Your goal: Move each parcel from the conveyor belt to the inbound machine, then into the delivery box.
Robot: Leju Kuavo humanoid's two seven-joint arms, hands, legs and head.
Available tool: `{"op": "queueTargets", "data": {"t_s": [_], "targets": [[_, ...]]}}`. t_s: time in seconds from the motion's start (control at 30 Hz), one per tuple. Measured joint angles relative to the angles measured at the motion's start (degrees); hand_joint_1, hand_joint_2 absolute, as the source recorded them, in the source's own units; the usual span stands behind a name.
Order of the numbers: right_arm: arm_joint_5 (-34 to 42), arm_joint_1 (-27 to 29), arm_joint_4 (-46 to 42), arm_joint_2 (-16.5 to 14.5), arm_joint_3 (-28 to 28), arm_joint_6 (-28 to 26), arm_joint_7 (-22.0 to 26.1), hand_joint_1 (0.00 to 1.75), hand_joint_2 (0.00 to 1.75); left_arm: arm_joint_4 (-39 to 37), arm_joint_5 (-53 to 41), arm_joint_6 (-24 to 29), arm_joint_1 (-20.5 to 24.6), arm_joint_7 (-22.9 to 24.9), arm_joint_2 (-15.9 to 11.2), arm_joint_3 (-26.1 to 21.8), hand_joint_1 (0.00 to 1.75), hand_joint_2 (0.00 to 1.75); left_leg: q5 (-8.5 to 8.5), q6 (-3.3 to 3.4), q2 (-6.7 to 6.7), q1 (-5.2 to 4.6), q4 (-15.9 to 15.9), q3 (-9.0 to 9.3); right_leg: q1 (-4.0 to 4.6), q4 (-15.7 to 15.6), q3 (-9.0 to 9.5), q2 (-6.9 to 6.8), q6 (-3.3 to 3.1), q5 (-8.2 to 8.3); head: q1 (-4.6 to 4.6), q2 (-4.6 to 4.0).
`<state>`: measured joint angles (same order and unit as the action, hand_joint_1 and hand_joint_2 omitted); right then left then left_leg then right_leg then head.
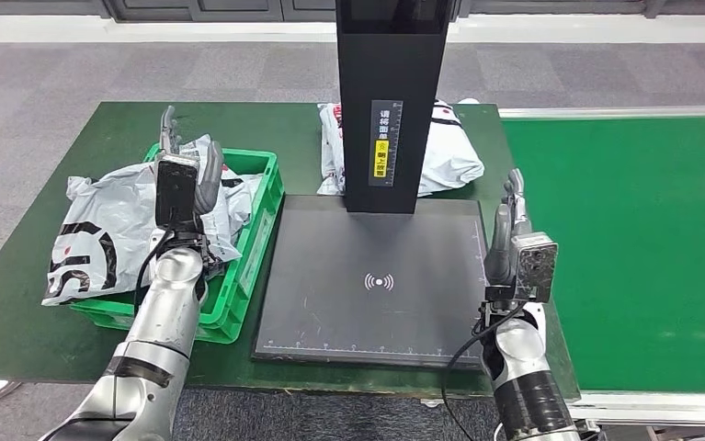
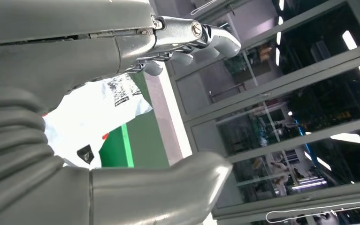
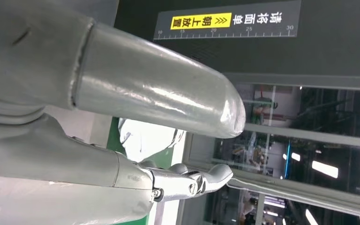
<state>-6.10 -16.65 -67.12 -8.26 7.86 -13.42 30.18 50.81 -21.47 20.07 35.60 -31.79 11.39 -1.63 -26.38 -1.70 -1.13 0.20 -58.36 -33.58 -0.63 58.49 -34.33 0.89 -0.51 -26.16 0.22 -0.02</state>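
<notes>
Parcel in the box: a white plastic mailer bag with black and red print (image 1: 109, 230) is lying crumpled in the green delivery box (image 1: 261, 216), spilling over its far-left rim onto the table.
Parcel behind the machine: a second white mailer bag (image 1: 445, 152) is sitting on the table behind the black post of the inbound machine (image 1: 390, 92), partly hidden by it.
Handling: both bags are looking soft, thin and light, likely slippery and shape-shifting; a hold around a bunched fold or across the bulging middle seems safer than pinching a flat edge.
Left hand: the left hand (image 1: 187, 165) is hovering above the delivery box with fingers apart and pointing up, holding nothing.
Right hand: the right hand (image 1: 511, 230) is standing upright beside the right edge of the scan plate, fingers loosely apart, holding nothing.
Scan plate: the black plate (image 1: 376, 276) of the inbound machine is lying bare, with a white wireless symbol near its middle.
Surface: a dark green table (image 1: 54, 165) is bearing box and machine; the bright green conveyor belt (image 1: 642, 239) is running along the right with no parcel on the stretch in view.
Room: grey carpet is lying beyond; the wrist views are showing glass partitions and strip lights.
</notes>
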Motion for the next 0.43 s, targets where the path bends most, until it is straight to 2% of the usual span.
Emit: {"op": "queueTargets", "data": {"t_s": [0.3, 0.43], "targets": [[0.02, -0.06, 0.01, 0.00, 0.76, 0.00, 0.00, 0.00, 0.00, 0.95, 0.19, 0.02, -0.46, 0.05, 0.04, 1.36, 0.00, 1.75, 0.01, -0.01, 0.01, 0.01, 0.00, -0.01, 0.02, 0.01, -0.01, 0.00, 0.00, 0.00, 0.00, 0.01], [0.02, -0.08, 0.01, 0.00, 0.77, 0.00, 0.00, 0.00, 1.75, 1.06, 0.21, 0.02, -0.49, 0.05, 0.04, 1.37, 0.00, 1.75, 0.01, -0.01, 0.01, 0.01, 0.00, -0.02, 0.01, 0.01, -0.01, 0.00, 0.00, 0.00, 0.00, 0.00]]}}
